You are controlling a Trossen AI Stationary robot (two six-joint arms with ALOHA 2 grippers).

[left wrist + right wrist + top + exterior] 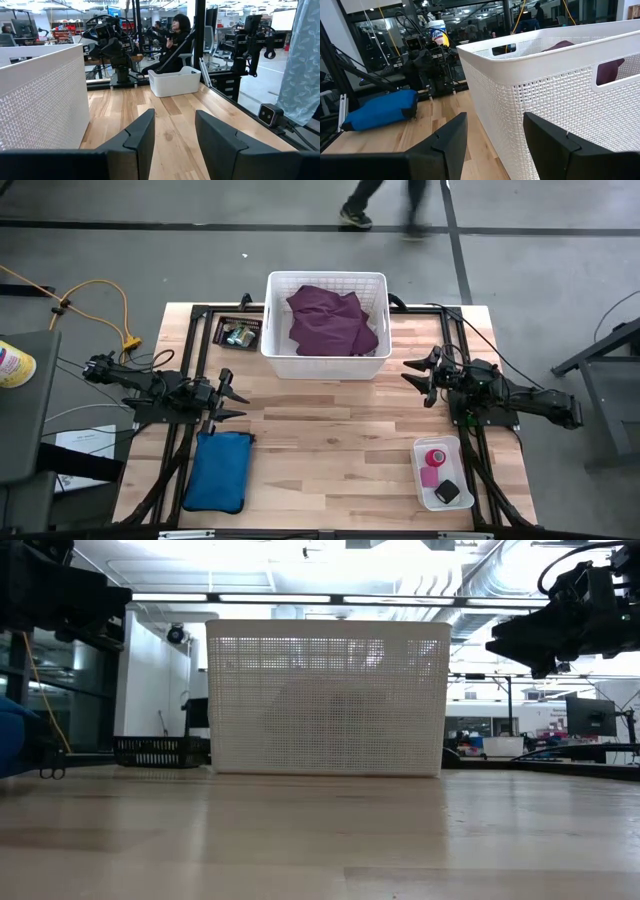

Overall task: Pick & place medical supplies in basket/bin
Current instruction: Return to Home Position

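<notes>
**Arms parked apart, cloth binned, small items waiting in the tray**

From above, the purple cloth [330,320] is seen heaped inside the white basket [325,276] at the far edge of the bench [330,445]. The pink tape roll [435,456] and small black block [448,492] are kept together in a white tray [419,470], within the right arm's reach. The left gripper [232,402] and right gripper [418,377] are held either side of the basket, judged a resting pose. At bench level, the basket's mesh wall is shown, with both arms raised clear. In each wrist view, the jaws are shown apart and empty.
</notes>
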